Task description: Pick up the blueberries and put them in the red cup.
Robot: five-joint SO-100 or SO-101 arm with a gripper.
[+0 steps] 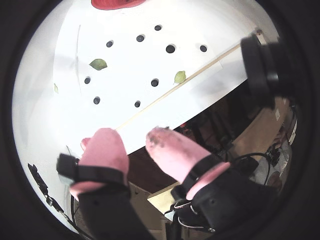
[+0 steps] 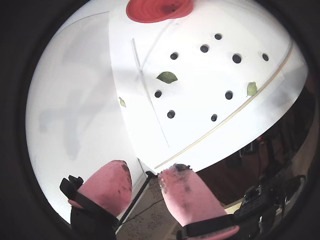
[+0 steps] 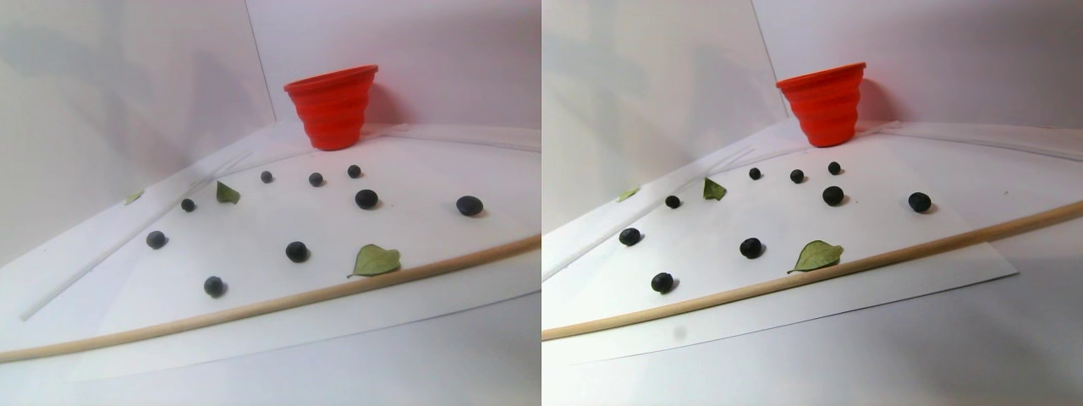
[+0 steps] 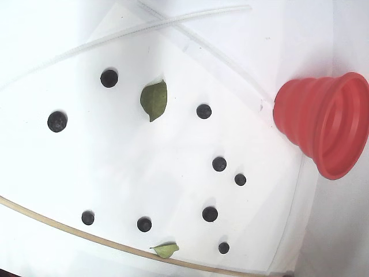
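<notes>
Nine blueberries (image 1: 170, 48) show in a wrist view, scattered on the white sheet (image 1: 130, 100), with two green leaves (image 1: 98, 64) plus a pale sliver at left, perhaps a third. The gripper (image 1: 134, 145) hangs above the sheet's near edge, pink fingers (image 1: 102, 150) apart, nothing between them. The red cup (image 1: 117, 4) is cut off at the top.

Another wrist view: nine berries, three leaves, cup at the far edge.

Stereo pair view: nine berries per half, cup upright behind them, wooden rod (image 3: 279, 300) across the front.

Fixed view: nine berries, two leaves, cup at right, empty as far as its mouth shows.
</notes>
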